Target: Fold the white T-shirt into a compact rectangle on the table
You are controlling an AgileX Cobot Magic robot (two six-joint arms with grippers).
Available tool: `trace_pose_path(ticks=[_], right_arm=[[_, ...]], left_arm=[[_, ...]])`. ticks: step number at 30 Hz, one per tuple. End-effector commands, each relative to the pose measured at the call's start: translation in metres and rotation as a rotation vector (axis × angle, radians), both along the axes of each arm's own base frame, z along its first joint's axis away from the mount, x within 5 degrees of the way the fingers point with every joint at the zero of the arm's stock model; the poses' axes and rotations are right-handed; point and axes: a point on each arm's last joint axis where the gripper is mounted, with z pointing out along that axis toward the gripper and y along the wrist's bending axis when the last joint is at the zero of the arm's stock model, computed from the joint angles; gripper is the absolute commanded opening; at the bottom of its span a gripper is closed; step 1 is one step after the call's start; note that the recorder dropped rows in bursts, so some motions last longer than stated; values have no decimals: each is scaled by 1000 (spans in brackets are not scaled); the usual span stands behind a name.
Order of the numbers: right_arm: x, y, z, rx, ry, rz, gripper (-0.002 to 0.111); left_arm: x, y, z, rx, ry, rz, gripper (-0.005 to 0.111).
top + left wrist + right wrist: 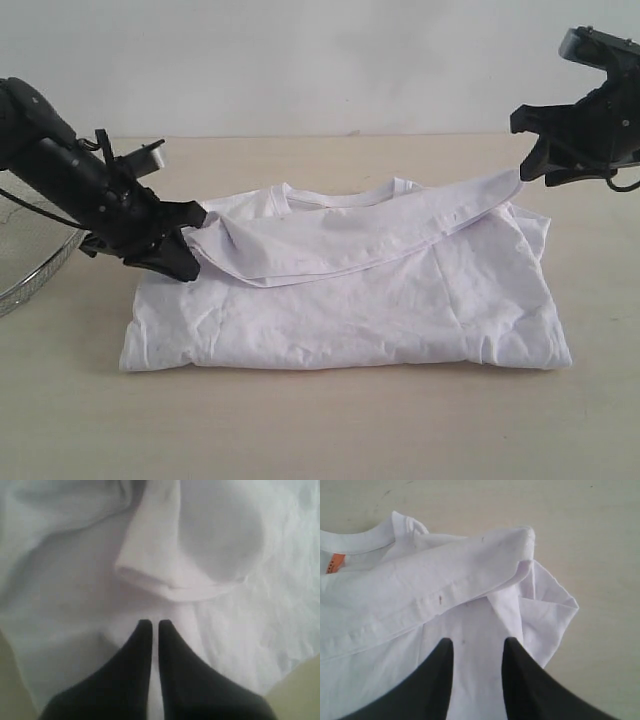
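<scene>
The white T-shirt (340, 310) lies on the table (320, 430) with its collar to the rear, and its lower part is doubled up over the body. A band of its cloth lies in a sagging line across the shirt. My left gripper (195, 245) sits low at the shirt's left edge, shut but empty, and its fingers nearly touch (151, 623). My right gripper (522, 172) is raised at the shirt's right and holds nothing. Its jaws stand apart with nothing between them (477, 642). The orange neck tag (336, 562) shows inside the collar.
A round wire-mesh basket (30, 270) stands at the table's left edge, just behind my left arm. Bare tabletop (600, 540) lies to the right of the shirt and in front of it. A pale wall runs behind the table.
</scene>
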Motion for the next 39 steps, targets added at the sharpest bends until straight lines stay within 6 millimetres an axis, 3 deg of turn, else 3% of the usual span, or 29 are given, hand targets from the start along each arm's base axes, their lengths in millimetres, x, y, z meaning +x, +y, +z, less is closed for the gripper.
trace_pose_path(ticks=[1, 5, 10, 13, 15, 18, 21, 23, 28, 30, 39], right_arm=[[-2, -3, 4, -11, -11, -2, 28], [-2, -2, 4, 6, -10, -9, 28], [-6, 4, 3, 42, 29, 28, 28], [-11, 8, 7, 55, 45, 75, 28], [-15, 16, 10, 121, 58, 146, 28], [-13, 18, 11, 137, 34, 149, 28], [-13, 17, 11, 135, 32, 151, 28], [-13, 17, 11, 133, 31, 154, 28], [-13, 17, 11, 133, 30, 155, 28], [-13, 17, 11, 133, 30, 155, 28], [-13, 18, 11, 135, 34, 157, 28]], left_arm=[[13, 1, 4, -13, -107, 68, 5], [35, -1, 6, -26, -165, 91, 5], [85, -3, 36, -88, -265, 144, 5], [88, -5, 69, -142, -237, 26, 5], [75, -5, 84, -129, -134, -69, 5], [64, -2, 65, 37, -9, -93, 5], [56, -1, 46, 93, 76, -69, 5], [52, -4, 40, 90, 100, -73, 11], [49, -12, 37, 76, 117, -86, 43], [49, -16, 37, 77, 109, -80, 50], [53, -18, 21, 83, 130, -40, 51]])
